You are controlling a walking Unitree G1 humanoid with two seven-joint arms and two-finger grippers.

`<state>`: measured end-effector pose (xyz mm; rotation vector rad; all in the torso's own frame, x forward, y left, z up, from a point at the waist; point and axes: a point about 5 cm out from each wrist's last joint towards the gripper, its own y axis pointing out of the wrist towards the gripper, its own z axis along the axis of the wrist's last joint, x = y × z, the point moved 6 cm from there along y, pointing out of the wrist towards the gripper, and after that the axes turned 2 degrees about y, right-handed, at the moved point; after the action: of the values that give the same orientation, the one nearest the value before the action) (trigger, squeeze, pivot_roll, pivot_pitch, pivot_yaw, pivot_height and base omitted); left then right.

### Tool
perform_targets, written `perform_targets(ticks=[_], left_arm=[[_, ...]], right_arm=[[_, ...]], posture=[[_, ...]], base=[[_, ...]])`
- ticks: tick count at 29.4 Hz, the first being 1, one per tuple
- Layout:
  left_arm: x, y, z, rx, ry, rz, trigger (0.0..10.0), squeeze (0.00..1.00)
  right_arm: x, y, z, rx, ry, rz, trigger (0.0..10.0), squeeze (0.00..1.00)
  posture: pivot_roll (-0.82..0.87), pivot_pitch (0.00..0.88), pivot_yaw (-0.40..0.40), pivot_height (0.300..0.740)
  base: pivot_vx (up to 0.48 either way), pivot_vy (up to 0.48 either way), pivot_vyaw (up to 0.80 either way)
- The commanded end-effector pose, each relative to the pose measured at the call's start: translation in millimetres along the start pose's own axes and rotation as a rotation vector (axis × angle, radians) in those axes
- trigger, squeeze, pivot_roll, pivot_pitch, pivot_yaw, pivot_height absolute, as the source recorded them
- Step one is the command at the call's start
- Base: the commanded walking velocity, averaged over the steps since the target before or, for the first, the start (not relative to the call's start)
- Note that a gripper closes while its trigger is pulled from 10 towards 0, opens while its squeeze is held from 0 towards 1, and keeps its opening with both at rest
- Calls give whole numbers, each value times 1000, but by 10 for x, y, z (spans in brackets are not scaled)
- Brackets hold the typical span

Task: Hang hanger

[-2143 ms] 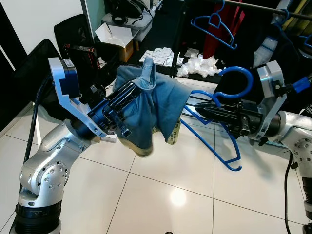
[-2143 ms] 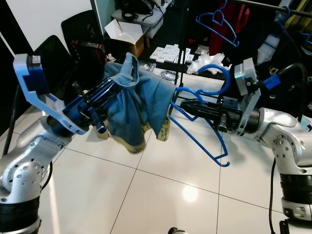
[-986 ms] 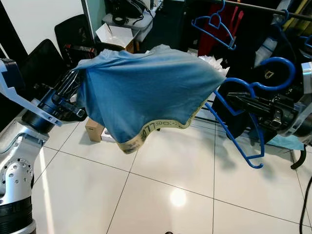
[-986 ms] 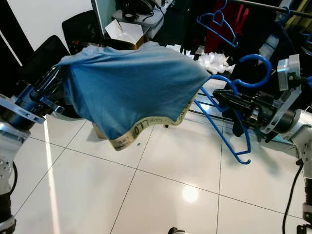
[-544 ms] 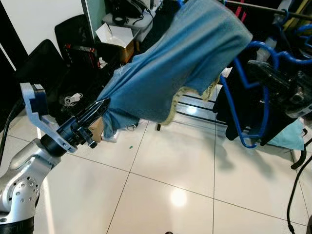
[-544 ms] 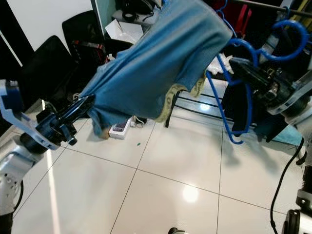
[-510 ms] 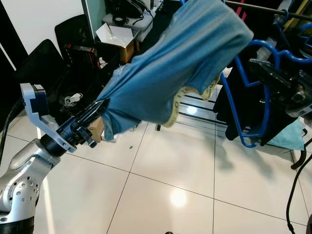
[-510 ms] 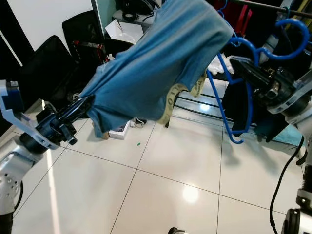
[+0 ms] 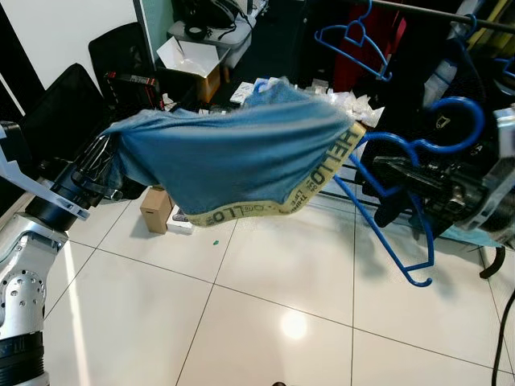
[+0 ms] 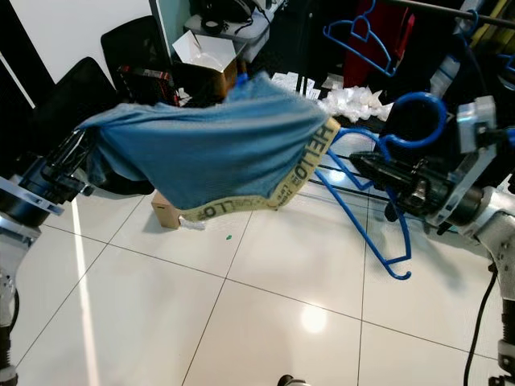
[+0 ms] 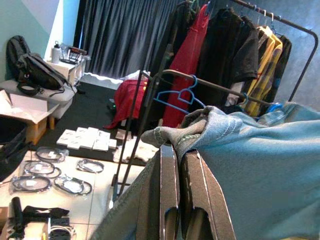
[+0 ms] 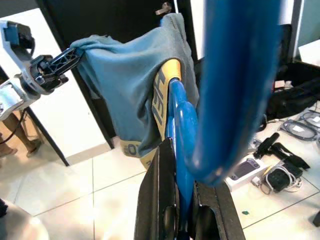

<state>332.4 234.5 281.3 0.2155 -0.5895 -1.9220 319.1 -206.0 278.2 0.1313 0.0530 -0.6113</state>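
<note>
Blue hanger (image 9: 400, 211) clamped in right gripper (image 9: 385, 172), right of frame, hook up. Blue T-shirt (image 9: 241, 157) stretched across centre, one end pinched by left gripper (image 9: 103, 158), other draped on hanger shoulder. Clothes rail (image 9: 434, 12) upper right. Advice: shirt tension eased, hook raised over rail.

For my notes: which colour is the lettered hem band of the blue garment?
Pale yellow with dark letters, on the hem band; clearest in the left eye view.

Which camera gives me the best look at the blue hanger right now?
Left eye view: the blue hanger shows hook to lower bar, held by the right end effector. Right eye view matches it. The right wrist view gives only a blurred close-up; the left wrist view has cloth in front.
</note>
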Motion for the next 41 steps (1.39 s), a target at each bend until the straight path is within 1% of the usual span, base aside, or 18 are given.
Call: perform_targets(ticks=[1, 7, 9, 10, 11, 16, 18, 20, 23, 25, 26, 27, 28, 29, 30, 35, 36, 41], left_arm=[[-135, -52, -17, -14, 24, 53, 0, 0], [-400, -132, -106, -52, 66, 184, 0, 0], [-616, -195, -198, -100, 110, 302, 0, 0], [-616, -195, -198, -100, 110, 302, 0, 0], [-786, -282, -350, -169, 133, 406, 0, 0], [-811, -303, -395, -186, 131, 425, 0, 0], [-602, -294, -684, -266, 41, 356, 0, 0], [-602, -294, -684, -266, 41, 356, 0, 0], [26, -191, -907, -305, -66, 81, 0, 0], [127, -178, -913, -301, -75, 37, 784, 0], [295, -124, -853, -256, -116, -25, 1490, 0], [416, -86, -797, -221, -151, -69, 3529, 0], [525, -61, -749, -195, -179, -113, 4510, 0], [614, -45, -719, -180, -196, -151, 6745, 0], [684, -40, -704, -175, -203, -183, 10000, 0], [804, -28, -711, -185, -217, -229, 10000, 0], [805, -42, -725, -197, -229, -234, 10000, 1000], [882, -140, -797, -278, -193, -310, 10000, 1000]], right_arm=[[69, -40, 88, 47, -20, -37, 10000, 0], [107, -104, 289, 148, -33, -44, 10000, 0], [93, -123, 343, 174, -37, -30, 10000, 0], [93, -123, 343, 174, -37, -30, 10000, 0], [56, -133, 396, 198, -36, -6, 10000, 0], [43, -135, 412, 204, -37, 2, 10000, 0], [17, -115, 427, 204, -42, 8, 10000, 0], [17, -115, 427, 204, -42, 8, 10000, 0], [-9, -60, 422, 198, -47, 18, 10000, 0], [-12, -51, 422, 197, -47, 20, 10000, 0], [-20, -29, 413, 193, -47, 25, 10000, 0], [-26, -11, 402, 189, -47, 28, 10000, 0], [-33, 6, 388, 183, -46, 32, 10000, 0], [-40, 23, 368, 173, -47, 37, 10000, 0], [-50, 39, 341, 160, -49, 41, 10000, 0], [-98, 86, 231, 99, -51, 66, 10000, 0], [-109, 87, 211, 84, -52, 73, 10000, 0], [-135, 76, 187, 64, -56, 87, 10000, 0]], posture=[[-41, 154, -19, 740], [-39, 152, -20, 740], [-41, 149, -18, 740], [-41, 149, -18, 740], [-41, 147, -15, 740], [-41, 147, -15, 740], [-44, 148, -16, 740], [-44, 148, -16, 740], [-44, 151, -20, 740], [-43, 152, -21, 740], [-40, 153, -24, 740], [-39, 154, -23, 740], [-39, 154, -23, 740], [-40, 154, -23, 740], [-40, 154, -23, 740], [-40, 154, -21, 740], [-42, 154, -21, 740], [-44, 155, -20, 740]], base=[[0, 0, 0], [0, 0, 0], [0, 0, 0], [0, 0, 0], [0, 0, 0], [0, 0, 0], [0, 0, 0], [0, 0, 0], [0, 0, 0], [0, 0, 0], [0, 0, 0], [0, 0, 0], [0, 0, 0], [0, 0, 0], [0, 0, 0], [0, 0, 0], [0, 0, 0], [0, 0, 0]])
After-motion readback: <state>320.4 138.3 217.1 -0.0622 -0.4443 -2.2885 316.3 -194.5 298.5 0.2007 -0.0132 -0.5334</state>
